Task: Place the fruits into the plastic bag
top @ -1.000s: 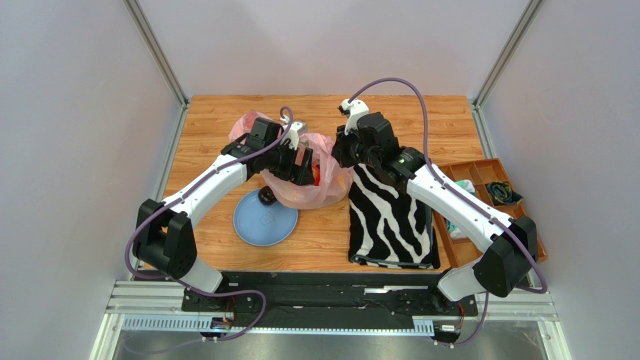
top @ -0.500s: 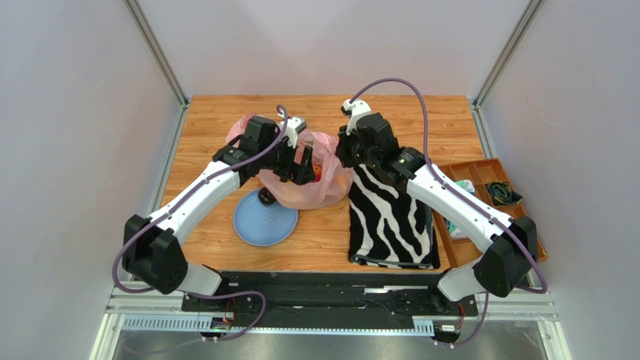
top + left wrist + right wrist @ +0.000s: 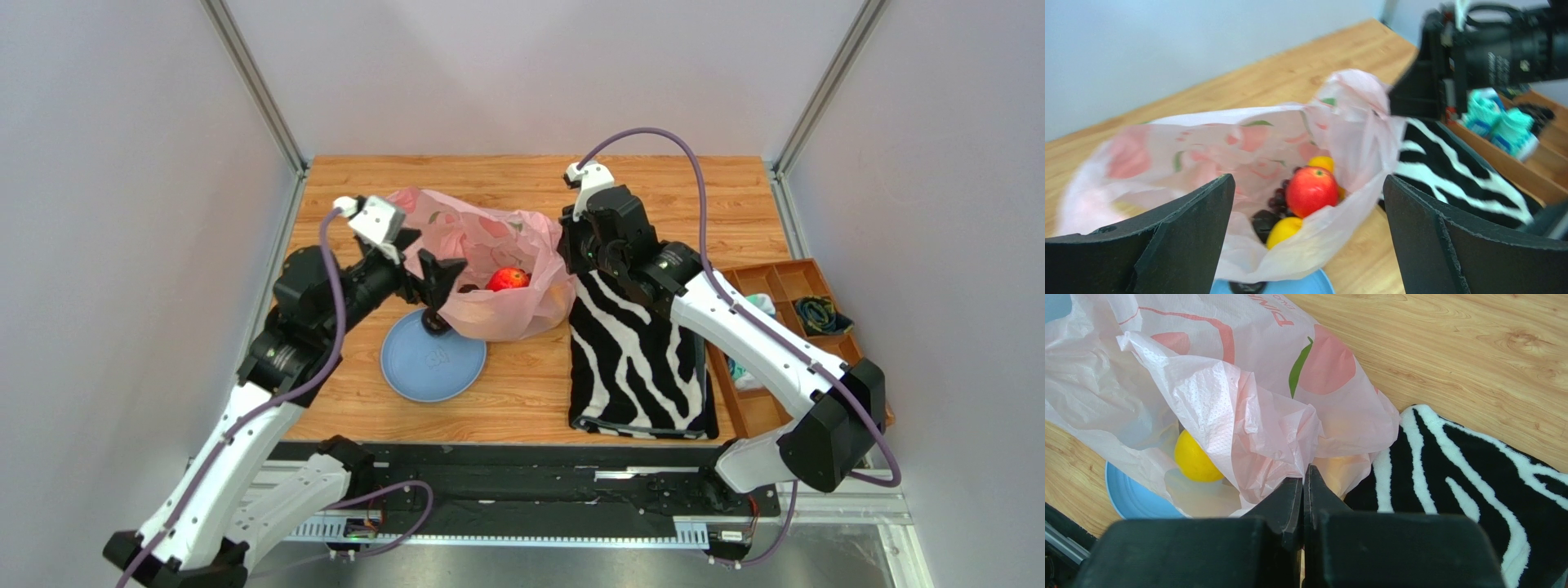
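Bag (image 3: 472, 227): thin, limp film; hold it by the rim.
Right gripper (image 3: 1304, 478): clenched on that rim.
Left gripper (image 3: 1308, 182): released, empty.
Apple (image 3: 508, 279): bagged with other fruit; dark plum (image 3: 433, 322) on plate (image 3: 411, 368).
Plum: small, likely rolls; pinch its middle.
In your way: bag wall against plum; cloth (image 3: 638, 355) right.

Place: robot lab cell.
Evidence: plain grey walls (image 3: 515, 74) beyond left end effector (image 3: 1308, 179); wooden desk (image 3: 368, 184) beneath; metal rail (image 3: 233, 500) behind.
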